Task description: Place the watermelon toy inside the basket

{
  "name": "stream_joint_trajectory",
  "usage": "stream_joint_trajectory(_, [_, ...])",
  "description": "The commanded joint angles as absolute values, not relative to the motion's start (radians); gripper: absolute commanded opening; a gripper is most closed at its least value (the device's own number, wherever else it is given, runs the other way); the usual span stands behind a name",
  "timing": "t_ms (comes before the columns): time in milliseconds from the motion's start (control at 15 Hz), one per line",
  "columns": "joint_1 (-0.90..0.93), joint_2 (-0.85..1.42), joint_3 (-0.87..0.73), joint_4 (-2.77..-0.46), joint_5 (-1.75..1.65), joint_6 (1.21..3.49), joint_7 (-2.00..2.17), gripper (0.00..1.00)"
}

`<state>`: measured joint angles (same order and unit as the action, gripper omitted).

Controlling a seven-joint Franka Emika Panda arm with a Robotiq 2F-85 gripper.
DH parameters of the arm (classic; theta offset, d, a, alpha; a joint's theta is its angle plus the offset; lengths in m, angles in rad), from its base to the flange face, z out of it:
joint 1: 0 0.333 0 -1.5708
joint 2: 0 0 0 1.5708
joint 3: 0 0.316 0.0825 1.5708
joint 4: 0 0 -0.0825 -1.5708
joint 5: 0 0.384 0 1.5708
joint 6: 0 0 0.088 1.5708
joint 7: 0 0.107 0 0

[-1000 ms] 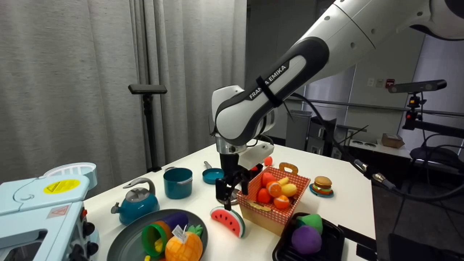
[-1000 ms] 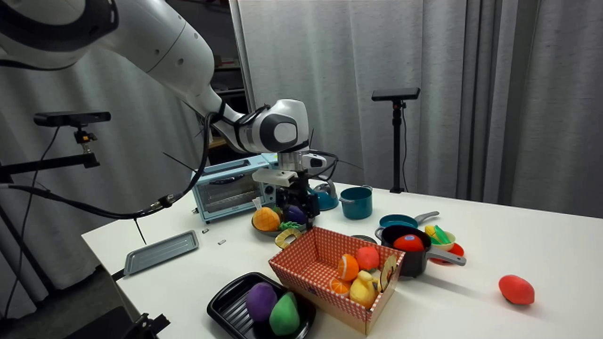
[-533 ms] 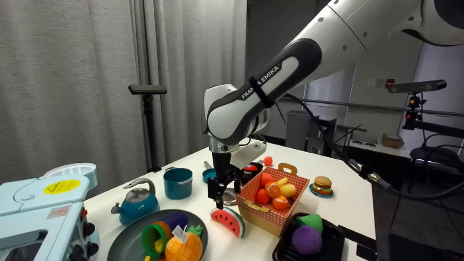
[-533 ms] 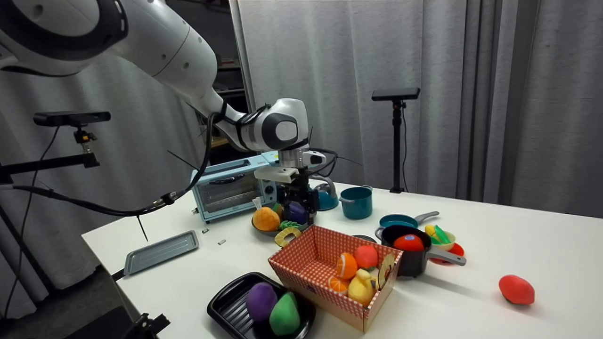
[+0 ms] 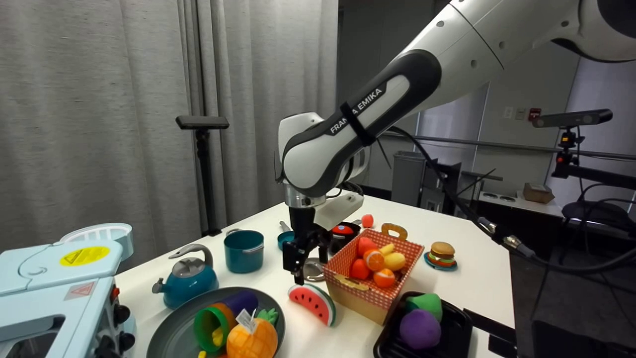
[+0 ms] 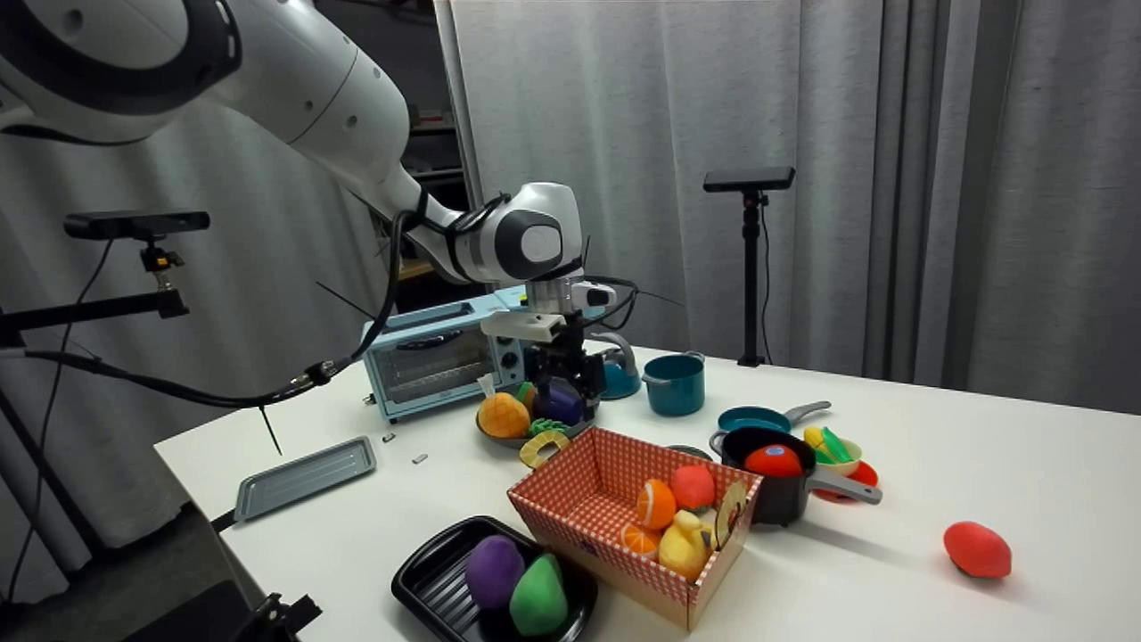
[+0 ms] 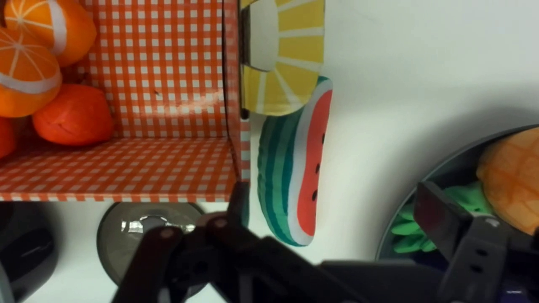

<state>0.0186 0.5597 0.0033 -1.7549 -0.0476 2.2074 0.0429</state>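
Observation:
The watermelon toy (image 5: 313,303) lies on the white table between the basket and the grey plate. In the wrist view the watermelon toy (image 7: 280,181) lies alongside the basket's end wall, its top partly covered by the yellow handle. It is hidden in an exterior view behind the basket (image 6: 624,588). The tan basket (image 5: 360,298) has a red checked lining (image 7: 168,168) and holds several toy fruits at its far end. My gripper (image 5: 310,271) is open and empty, above the table near the watermelon toy. In the wrist view the toy's lower end lies between the spread fingers (image 7: 339,210).
A grey plate (image 5: 169,318) with a toy pineapple (image 5: 253,340) is on one side. A black tray (image 6: 437,580) with purple and green toys stands beside the basket. A kettle (image 5: 191,283), teal pot (image 5: 243,252), glass lid (image 7: 143,235) and black saucepan (image 6: 780,495) stand behind.
My gripper has moved away from the basket towards the plate side and risen slightly. The basket has shifted very slightly. The watermelon toy has not moved.

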Motion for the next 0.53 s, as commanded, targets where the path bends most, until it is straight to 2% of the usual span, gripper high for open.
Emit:
stream_joint_trajectory(0, [0.018, 0.593, 0.007, -1.724, -0.037, 2.242, 0.029, 1.0])
stream_joint_trajectory(467, [0.054, 0.689, 0.001, -1.676, -0.071, 2.195, 0.046, 1.0])
